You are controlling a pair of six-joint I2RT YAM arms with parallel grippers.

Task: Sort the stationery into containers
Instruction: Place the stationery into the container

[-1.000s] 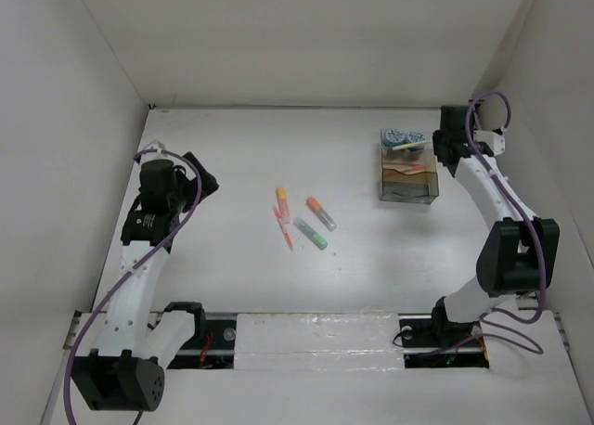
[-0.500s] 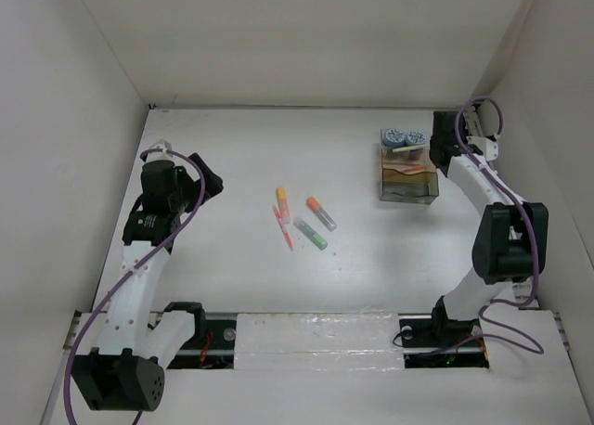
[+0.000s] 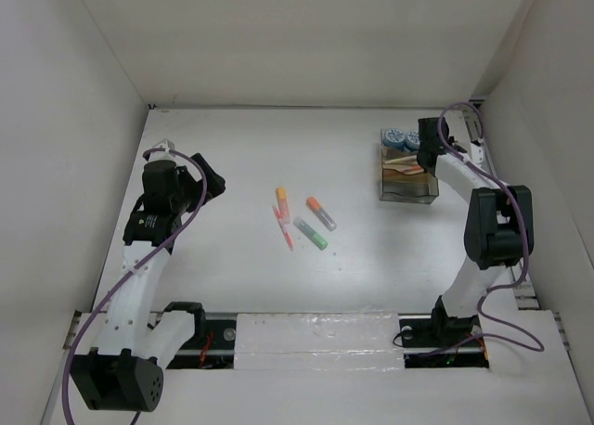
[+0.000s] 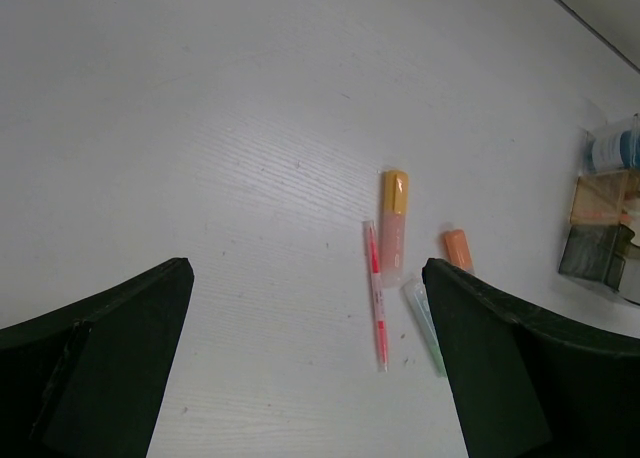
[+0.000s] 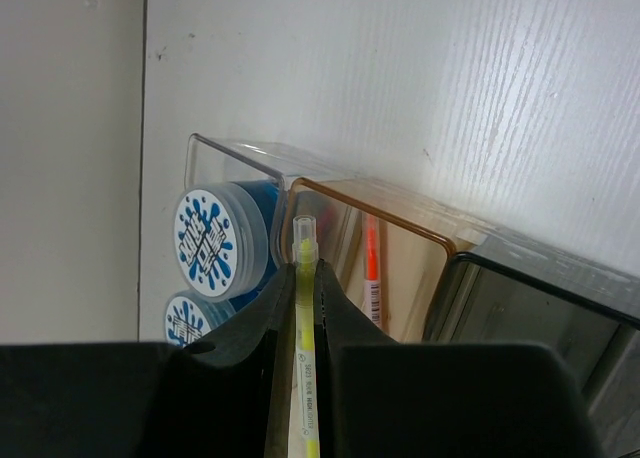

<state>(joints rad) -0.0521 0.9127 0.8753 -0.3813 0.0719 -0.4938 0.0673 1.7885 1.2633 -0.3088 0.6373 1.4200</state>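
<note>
Has swung the right fingers inward over the organizer within the last second, clenched on the yellow pen, tip beside the tubs. Looks ready to drop. Holds left fingers spread above loose pens on the bench.

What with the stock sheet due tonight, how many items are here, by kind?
Loose pens on the table: 4
Yellow pen held in the right tool: 1
Orange pen seen in the box: 1
Tubs in the box: 2
Box: 1
Total: 9 visible; the box may hide more.
</note>
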